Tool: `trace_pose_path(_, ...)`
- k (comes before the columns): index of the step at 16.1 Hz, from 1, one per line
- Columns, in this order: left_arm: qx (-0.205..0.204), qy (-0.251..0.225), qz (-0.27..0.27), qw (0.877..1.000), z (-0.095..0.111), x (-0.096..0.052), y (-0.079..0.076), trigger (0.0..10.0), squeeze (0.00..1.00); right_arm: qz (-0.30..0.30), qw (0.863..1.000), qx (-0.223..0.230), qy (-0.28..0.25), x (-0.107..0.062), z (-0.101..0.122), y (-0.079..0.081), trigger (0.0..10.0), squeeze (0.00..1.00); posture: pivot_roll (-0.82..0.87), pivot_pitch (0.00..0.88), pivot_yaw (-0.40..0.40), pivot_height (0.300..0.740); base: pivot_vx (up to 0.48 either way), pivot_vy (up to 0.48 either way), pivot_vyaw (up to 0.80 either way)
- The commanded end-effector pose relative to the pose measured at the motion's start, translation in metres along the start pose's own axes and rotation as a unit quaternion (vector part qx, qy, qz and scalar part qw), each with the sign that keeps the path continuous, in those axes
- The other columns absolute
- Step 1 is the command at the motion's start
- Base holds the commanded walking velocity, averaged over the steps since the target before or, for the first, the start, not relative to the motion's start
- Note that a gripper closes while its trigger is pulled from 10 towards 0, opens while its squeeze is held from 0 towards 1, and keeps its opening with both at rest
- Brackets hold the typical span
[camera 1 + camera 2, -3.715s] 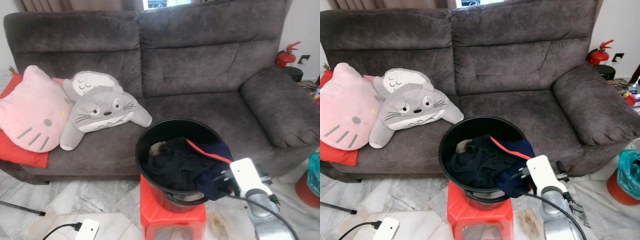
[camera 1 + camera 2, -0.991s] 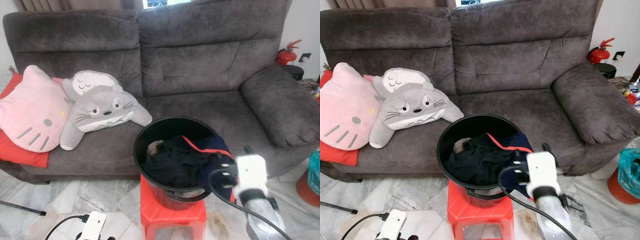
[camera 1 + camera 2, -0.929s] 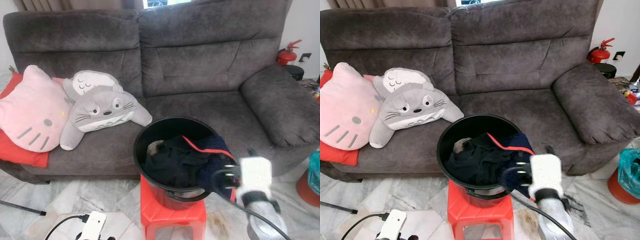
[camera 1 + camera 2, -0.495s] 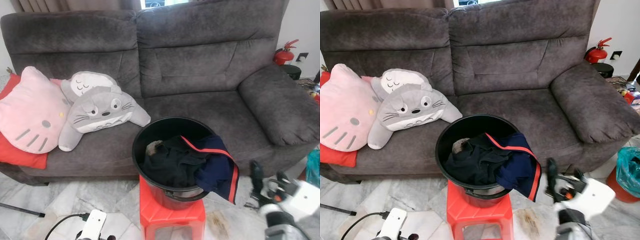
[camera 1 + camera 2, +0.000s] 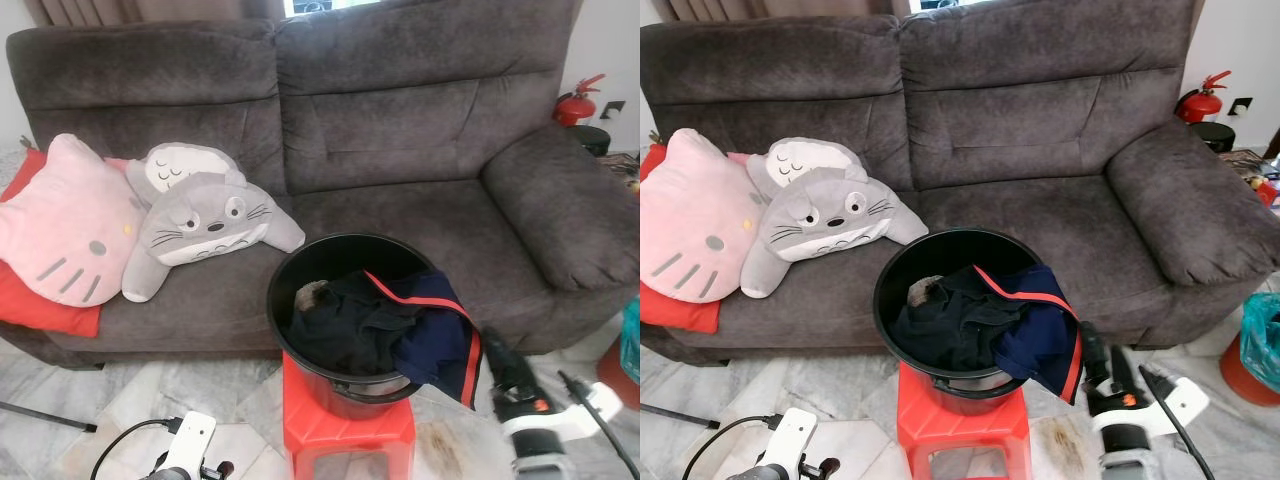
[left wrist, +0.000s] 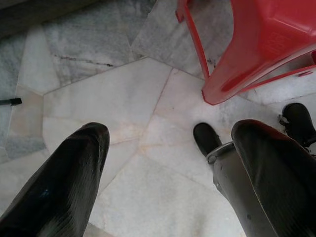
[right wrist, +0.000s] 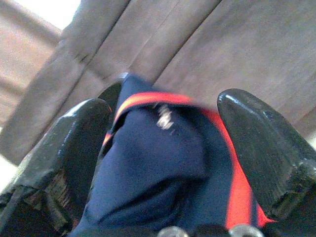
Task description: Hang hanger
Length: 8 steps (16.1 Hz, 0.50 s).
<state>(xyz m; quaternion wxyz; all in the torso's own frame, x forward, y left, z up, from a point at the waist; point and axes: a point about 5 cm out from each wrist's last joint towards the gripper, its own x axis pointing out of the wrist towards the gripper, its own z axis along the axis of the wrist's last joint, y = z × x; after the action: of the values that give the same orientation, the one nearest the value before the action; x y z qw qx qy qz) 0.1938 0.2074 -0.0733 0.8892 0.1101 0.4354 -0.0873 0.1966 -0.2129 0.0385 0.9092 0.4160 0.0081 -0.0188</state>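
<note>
A black bucket (image 5: 300, 290) stands on a red stool (image 5: 345, 432) in front of a grey sofa. Dark clothes fill it. A navy garment with red trim (image 5: 440, 335) hangs over its right rim. My right gripper (image 5: 1104, 358) is low at the bucket's right side, just beside the hanging garment, fingers roughly level. In the right wrist view it is open (image 7: 163, 103), and the navy cloth (image 7: 163, 173) lies beyond the fingers. My left gripper (image 6: 170, 131) hangs open over the marble floor beside the stool's leg (image 6: 232, 64).
The grey sofa (image 5: 400, 130) holds a pink cat cushion (image 5: 60, 235) and a grey plush (image 5: 205, 225) at its left. A fire extinguisher (image 5: 575, 102) stands at the far right. A teal bag (image 5: 1262, 345) sits on the floor at right. A black rod (image 5: 45, 417) lies on the floor at left.
My right gripper has pulled back from the bucket's rim and moved to the right. The navy garment now hangs free over the rim.
</note>
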Motion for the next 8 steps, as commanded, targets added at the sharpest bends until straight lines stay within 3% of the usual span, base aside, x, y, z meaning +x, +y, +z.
trace_pose_path(1, 0.007, 0.005, 0.007, 1.000, -0.003, -0.002, 0.005, 10.0, 0.00, 0.026, 0.999, 0.036, 0.014, -0.002, -0.012, 0.004, 10.0, 0.00, -0.22, 0.000, 0.101, 0.740, 0.000, 0.000, 0.00)
trace_pose_path(4, 0.015, 0.001, 0.006, 1.000, -0.004, -0.002, 0.006, 10.0, 0.00, 0.060, 0.995, 0.073, 0.026, -0.015, -0.025, 0.004, 10.0, 0.00, -0.21, 0.000, 0.099, 0.740, 0.000, 0.000, 0.00)
trace_pose_path(8, 0.013, 0.002, 0.006, 1.000, -0.006, -0.003, 0.005, 10.0, 0.00, 0.097, 0.991, 0.090, 0.017, -0.027, -0.026, 0.010, 10.0, 0.00, -0.21, 0.000, 0.096, 0.740, 0.000, 0.000, 0.00)
